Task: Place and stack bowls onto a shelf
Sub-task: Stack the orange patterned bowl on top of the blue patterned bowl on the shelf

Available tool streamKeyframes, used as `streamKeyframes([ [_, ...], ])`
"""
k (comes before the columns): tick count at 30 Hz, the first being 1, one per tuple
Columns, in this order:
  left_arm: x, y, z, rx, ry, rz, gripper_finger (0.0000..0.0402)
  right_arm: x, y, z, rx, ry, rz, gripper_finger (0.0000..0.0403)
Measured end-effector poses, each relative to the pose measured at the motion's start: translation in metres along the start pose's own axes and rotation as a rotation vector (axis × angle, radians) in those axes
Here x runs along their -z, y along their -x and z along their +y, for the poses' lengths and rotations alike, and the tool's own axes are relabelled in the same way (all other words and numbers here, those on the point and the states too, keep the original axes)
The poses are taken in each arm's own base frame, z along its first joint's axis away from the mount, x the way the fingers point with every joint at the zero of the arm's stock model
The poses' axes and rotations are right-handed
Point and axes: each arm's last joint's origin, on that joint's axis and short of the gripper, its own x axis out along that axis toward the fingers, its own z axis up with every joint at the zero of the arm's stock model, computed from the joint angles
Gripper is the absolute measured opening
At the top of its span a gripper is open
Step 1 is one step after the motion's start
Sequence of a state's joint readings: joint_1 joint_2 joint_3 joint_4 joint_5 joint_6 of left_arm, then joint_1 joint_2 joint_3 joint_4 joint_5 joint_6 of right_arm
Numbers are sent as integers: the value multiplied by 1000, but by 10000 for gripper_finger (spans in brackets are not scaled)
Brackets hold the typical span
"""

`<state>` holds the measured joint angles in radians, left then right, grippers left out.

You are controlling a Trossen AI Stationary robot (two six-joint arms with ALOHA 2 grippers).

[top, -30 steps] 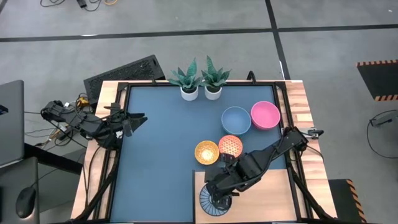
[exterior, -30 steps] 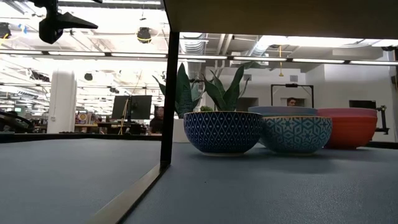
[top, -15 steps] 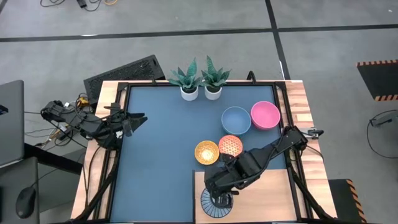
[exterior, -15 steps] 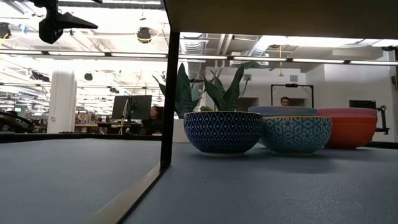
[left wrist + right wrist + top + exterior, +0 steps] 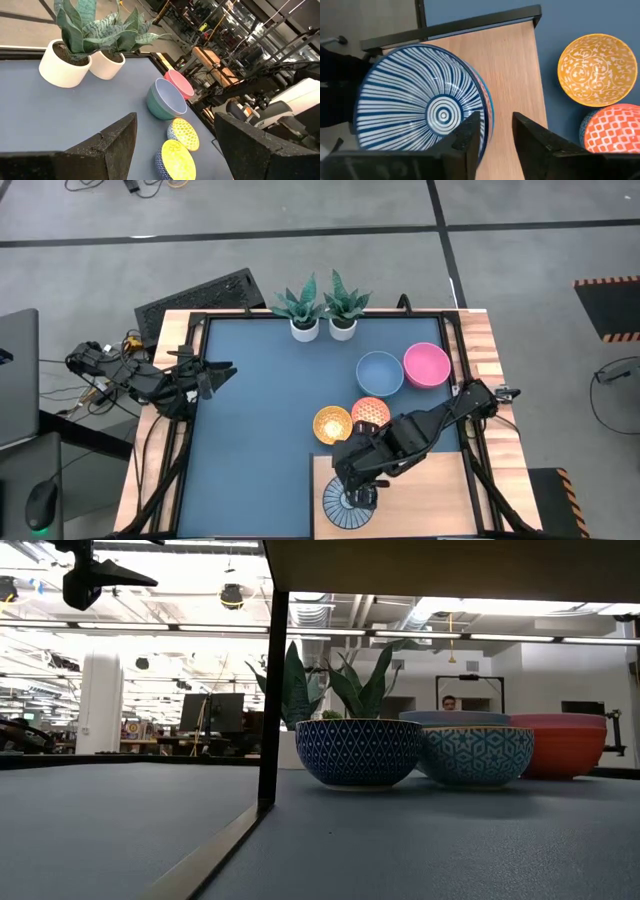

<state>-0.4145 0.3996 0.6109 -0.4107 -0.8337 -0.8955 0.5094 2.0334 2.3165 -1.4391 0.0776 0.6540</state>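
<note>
The right end effector (image 5: pixel 362 496) sits low in the centre of the high view, over the blue-white striped bowl (image 5: pixel 420 112). Its fingers (image 5: pixel 470 137) are a narrow gap apart and straddle the bowl's rim, one inside and one outside; whether they press on it cannot be told. The bowl rests on the pale wooden shelf (image 5: pixel 425 505), near that shelf's left end in the high view. The right arm reaches in from the right edge of the desk (image 5: pixel 260 390), bent and slanting down-left across the shelf.

Just above the shelf in the high view, the yellow bowl (image 5: pixel 332 423) and the orange-red bowl (image 5: pixel 371 413) stand side by side on the dark blue desk. Farther up are the grey-blue bowl (image 5: pixel 380 372) and the pink bowl (image 5: pixel 427 365), close together. Two white plant pots (image 5: pixel 320 328) stand at the far edge.

The left end effector (image 5: pixel 215 372) hangs at the desk's left edge, fingers wide apart and holding nothing. Beyond lies grey floor.
</note>
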Motion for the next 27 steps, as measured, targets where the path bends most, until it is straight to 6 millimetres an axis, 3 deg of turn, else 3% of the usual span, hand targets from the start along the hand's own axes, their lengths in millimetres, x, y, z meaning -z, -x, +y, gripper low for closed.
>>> streamKeyframes([
  [5, 0, 0, 0, 0, -1, 0, 249, -1, 15, -8, 6, -14, -45, 178],
  [8, 0, 0, 0, -2, -2, 0, 249, 0, 25, -9, 18, 13, -94, 173],
  [12, 0, 0, 0, -1, -2, 1, 249, 4, 37, -3, -43, 33, -125, 128],
  [18, 0, 0, 0, -2, -3, 0, 249, 10, 36, 5, -59, 107, -117, 20],
  [27, 0, 0, 1, -11, -3, -10, 249, 9, 30, 9, -105, 142, -173, 17],
])
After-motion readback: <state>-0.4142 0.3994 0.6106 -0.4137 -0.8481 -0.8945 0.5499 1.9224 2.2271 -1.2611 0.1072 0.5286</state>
